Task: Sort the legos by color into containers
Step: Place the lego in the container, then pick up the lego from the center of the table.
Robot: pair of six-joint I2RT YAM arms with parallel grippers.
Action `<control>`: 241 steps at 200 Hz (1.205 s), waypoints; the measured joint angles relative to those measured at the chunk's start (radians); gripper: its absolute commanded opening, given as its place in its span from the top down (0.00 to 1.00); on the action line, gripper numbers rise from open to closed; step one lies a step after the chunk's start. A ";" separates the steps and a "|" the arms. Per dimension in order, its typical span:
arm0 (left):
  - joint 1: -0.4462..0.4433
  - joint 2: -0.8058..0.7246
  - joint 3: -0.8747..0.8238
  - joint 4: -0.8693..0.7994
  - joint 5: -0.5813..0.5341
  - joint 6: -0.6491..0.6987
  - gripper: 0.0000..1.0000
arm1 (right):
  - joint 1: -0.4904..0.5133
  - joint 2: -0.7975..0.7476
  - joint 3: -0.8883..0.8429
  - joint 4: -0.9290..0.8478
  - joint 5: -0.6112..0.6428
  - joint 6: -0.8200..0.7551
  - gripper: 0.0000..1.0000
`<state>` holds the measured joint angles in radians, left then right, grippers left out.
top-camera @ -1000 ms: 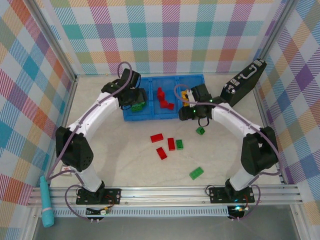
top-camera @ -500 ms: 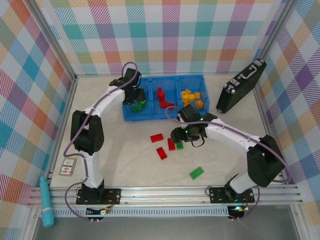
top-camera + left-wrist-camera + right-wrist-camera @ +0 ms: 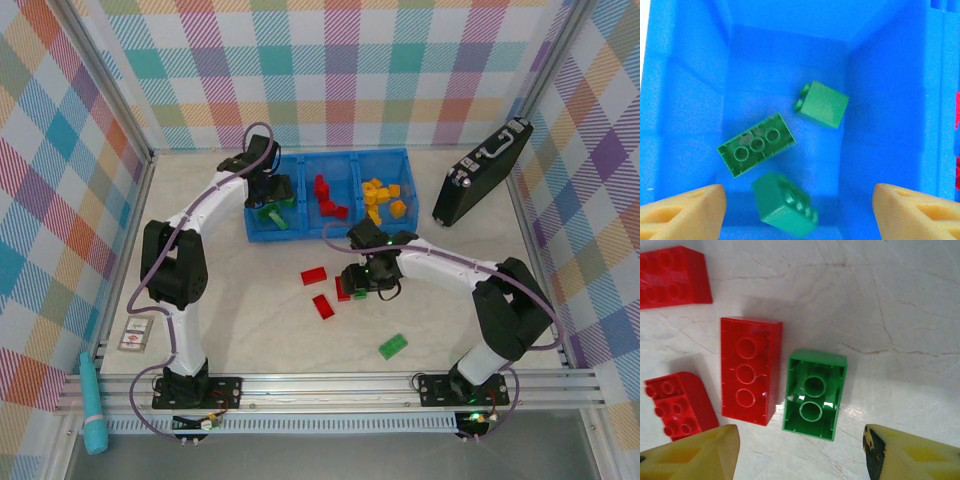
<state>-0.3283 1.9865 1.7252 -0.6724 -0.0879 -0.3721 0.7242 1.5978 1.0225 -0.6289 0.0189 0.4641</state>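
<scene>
Nearest, a small green studded plastic brick (image 3: 392,346) lies alone on the pale marbled table (image 3: 250,320). Farther in, the right gripper (image 3: 801,440) hangs spread and empty over an upturned green brick (image 3: 815,394). That brick lies just right of an upturned red brick (image 3: 751,370), with two more red bricks (image 3: 680,402) to the left. Farthest, the left gripper (image 3: 800,210), spread and holding nothing, hovers above the left compartment (image 3: 690,100) of a bright blue ribbed plastic bin (image 3: 310,235). Three green bricks (image 3: 756,145) lie in that compartment, red pieces (image 3: 325,198) in the middle one and yellow-orange pieces (image 3: 382,198) in the right one.

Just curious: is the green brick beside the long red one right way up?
Upside down: the green brick shows its hollow underside, two round tubes, no studs.
</scene>
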 measured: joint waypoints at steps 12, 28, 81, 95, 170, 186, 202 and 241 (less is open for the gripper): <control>0.000 0.000 0.000 0.002 0.008 0.003 0.23 | 0.000 0.002 -0.002 0.000 0.007 0.000 0.33; 0.000 -0.004 0.000 0.003 0.016 0.007 0.23 | 0.000 0.008 -0.002 0.006 0.017 -0.001 0.35; 0.000 -0.107 0.013 -0.005 0.027 0.029 0.22 | 0.001 0.082 -0.002 0.029 0.034 -0.008 0.41; 0.000 -0.155 0.014 -0.006 0.027 0.029 0.21 | 0.002 0.097 -0.002 0.036 0.040 -0.008 0.44; 0.000 -0.337 0.024 -0.029 0.041 0.049 0.20 | 0.003 0.140 0.005 0.037 0.089 -0.041 0.67; 0.000 -0.373 0.017 -0.046 0.026 0.075 0.17 | 0.003 0.140 0.008 0.028 0.097 -0.054 0.68; 0.002 -0.423 -0.013 -0.059 0.008 0.105 0.13 | 0.004 0.138 0.016 0.007 0.100 -0.067 0.69; 0.024 -0.603 -0.152 -0.071 -0.033 0.204 0.09 | 0.004 0.056 0.100 -0.133 0.127 -0.123 0.69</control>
<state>-0.3046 1.3830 1.5730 -0.7429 -0.1211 -0.1677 0.7280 1.6543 1.1221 -0.7620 0.1463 0.3412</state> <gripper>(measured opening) 0.901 0.333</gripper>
